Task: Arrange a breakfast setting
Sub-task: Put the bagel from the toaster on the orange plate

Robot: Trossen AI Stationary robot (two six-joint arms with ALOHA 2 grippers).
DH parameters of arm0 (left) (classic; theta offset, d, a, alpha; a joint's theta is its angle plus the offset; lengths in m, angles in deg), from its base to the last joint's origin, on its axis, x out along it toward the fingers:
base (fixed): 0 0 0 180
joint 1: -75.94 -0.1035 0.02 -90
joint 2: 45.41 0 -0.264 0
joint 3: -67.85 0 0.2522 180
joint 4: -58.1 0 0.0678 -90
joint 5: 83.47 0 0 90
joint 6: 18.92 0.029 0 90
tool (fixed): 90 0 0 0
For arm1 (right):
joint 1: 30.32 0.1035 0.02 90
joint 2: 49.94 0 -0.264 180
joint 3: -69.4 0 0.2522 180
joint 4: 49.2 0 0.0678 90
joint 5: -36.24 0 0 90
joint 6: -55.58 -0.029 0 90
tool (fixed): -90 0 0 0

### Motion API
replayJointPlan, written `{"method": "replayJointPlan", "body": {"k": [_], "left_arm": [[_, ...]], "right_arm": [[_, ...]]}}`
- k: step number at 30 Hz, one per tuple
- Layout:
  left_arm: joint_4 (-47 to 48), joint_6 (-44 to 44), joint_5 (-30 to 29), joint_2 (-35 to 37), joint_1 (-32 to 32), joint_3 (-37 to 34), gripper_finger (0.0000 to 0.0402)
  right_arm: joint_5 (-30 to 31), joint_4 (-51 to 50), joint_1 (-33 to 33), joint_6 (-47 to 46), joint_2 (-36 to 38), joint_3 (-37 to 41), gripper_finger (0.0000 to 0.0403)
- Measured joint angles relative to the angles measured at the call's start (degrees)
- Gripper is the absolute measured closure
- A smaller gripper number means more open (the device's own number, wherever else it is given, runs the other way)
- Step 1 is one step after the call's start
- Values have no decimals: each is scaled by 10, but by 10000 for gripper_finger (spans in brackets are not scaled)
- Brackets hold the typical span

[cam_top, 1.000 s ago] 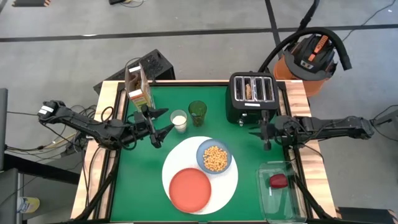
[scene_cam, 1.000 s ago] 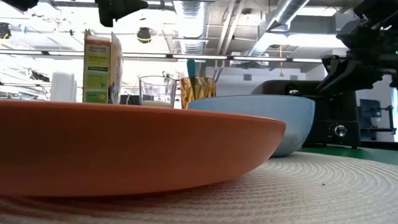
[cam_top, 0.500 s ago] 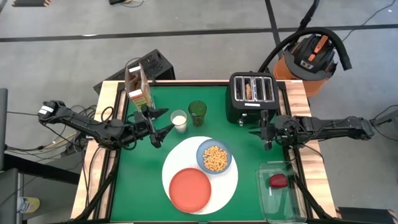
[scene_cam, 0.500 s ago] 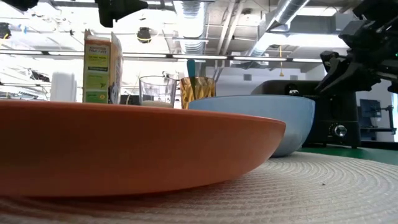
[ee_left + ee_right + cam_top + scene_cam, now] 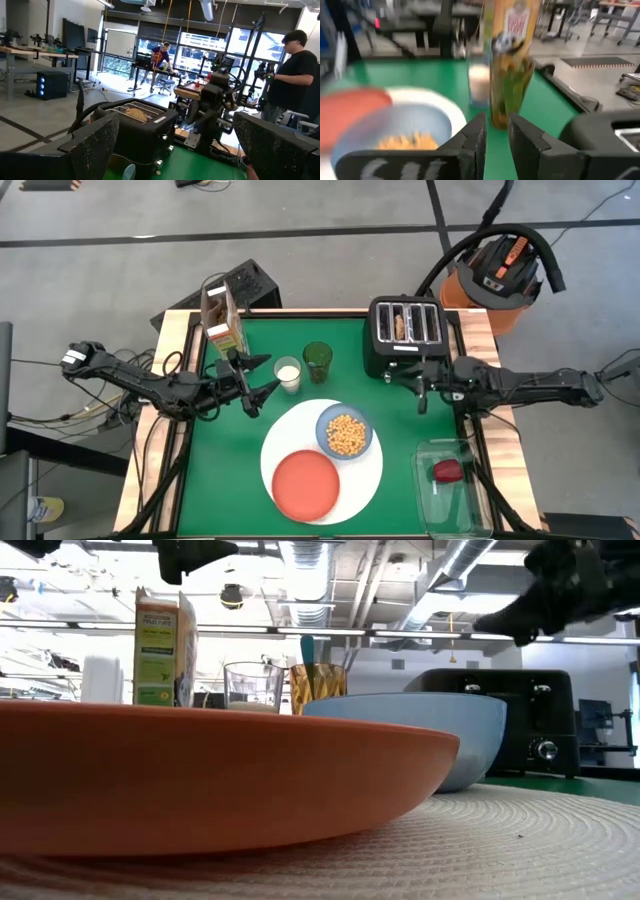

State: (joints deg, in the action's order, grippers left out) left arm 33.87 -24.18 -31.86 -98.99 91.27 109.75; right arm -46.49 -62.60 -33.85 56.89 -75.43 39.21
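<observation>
A large white placemat (image 5: 365,475) lies at the table's near middle. On it rest an orange-red plate (image 5: 305,485) and a light-blue bowl (image 5: 345,432) of cereal. A blue-handled spoon (image 5: 307,648) stands in an amber-green glass (image 5: 318,361). My left gripper (image 5: 265,395) hovers open and empty left of the white placemat, near a milk glass (image 5: 288,374). My right gripper (image 5: 420,402) hangs in the air just in front of the toaster, right of the bowl. Its fingers (image 5: 475,137) are nearly together and empty.
A black toaster (image 5: 404,335) with bread in it stands at the far right. A clear container (image 5: 450,498) holding a red thing sits at the near right corner. A cereal box (image 5: 222,320) stands at the far left. A person stands beyond the table (image 5: 295,75).
My right gripper has risen well above the table and gone a little toward the far edge and the toaster. The plate, the bowl and the glasses have stayed in place.
</observation>
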Motion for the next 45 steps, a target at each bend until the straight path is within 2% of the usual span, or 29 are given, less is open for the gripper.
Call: {"method": "replayJointPlan", "body": {"k": [6, 11, 19, 23, 31, 38, 45], "left_arm": [[0, 0, 0, 0, 0, 0, 23], [0, 0, 0, 0, 0, 0, 23], [0, 0, -2, 0, 0, 0, 23], [0, -1, -21, 0, 0, 0, 23], [-1, -5, -30, 0, 0, 0, 23], [-1, -6, -30, 0, 0, 0, 23], [0, -6, -30, 0, 0, 0, 23]], "right_arm": [[-1, 92, 0, -82, 0, 0, 301], [-36, 115, 1, -159, 0, 0, 301], [-48, 139, 1, -161, 0, 0, 301], [-49, 140, 1, -148, 0, 0, 301], [-45, 193, -12, -240, 1, 0, 301], [-50, 244, -11, -234, 5, 0, 301], [-44, 289, -11, -176, 4, 0, 301]]}}
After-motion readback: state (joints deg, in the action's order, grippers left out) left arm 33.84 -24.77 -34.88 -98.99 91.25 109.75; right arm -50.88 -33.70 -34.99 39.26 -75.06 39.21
